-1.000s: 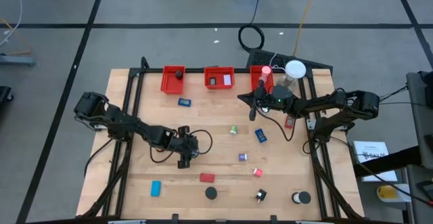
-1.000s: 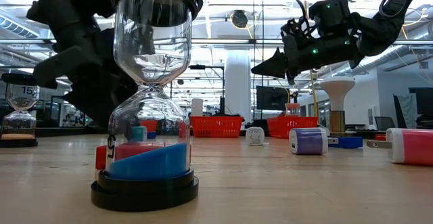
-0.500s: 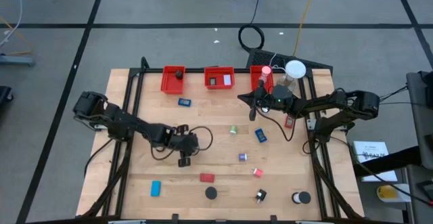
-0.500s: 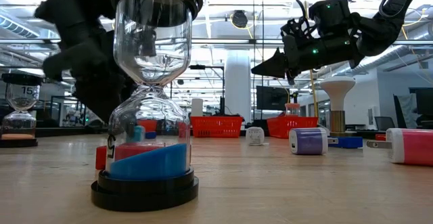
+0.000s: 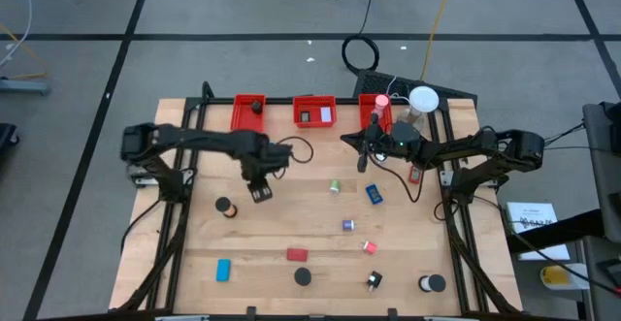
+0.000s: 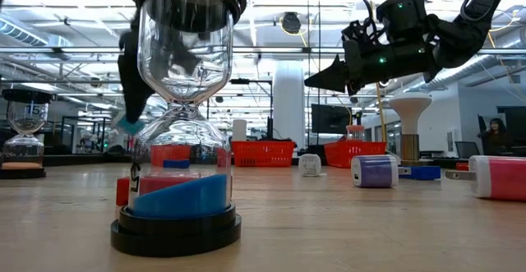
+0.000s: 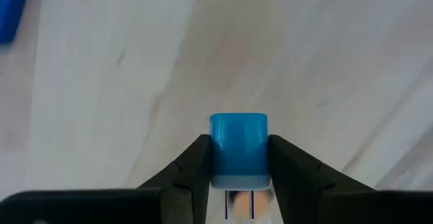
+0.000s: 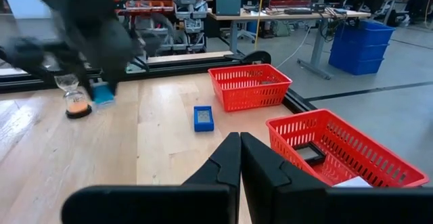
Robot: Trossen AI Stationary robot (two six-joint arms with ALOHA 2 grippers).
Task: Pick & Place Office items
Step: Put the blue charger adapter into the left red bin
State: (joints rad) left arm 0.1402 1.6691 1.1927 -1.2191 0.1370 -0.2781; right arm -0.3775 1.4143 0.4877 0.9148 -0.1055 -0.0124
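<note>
Wooden tabletop [image 5: 291, 224], left pincer [image 7: 238, 158] clamped on small blue block [image 7: 238, 148] (glossy, rounded corners), right pincer [image 8: 239, 158] together.

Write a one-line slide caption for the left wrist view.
Left gripper clamps a small blue rounded plastic block above the pale wooden tabletop.

**What things look made of**

The table [image 5: 291, 226] is pale, smooth wood. The bins [image 8: 250, 86] are red plastic mesh. The hourglass [image 6: 179, 108] is shiny clear glass. The blue block [image 7: 238, 148] looks like smooth, glossy plastic.
</note>
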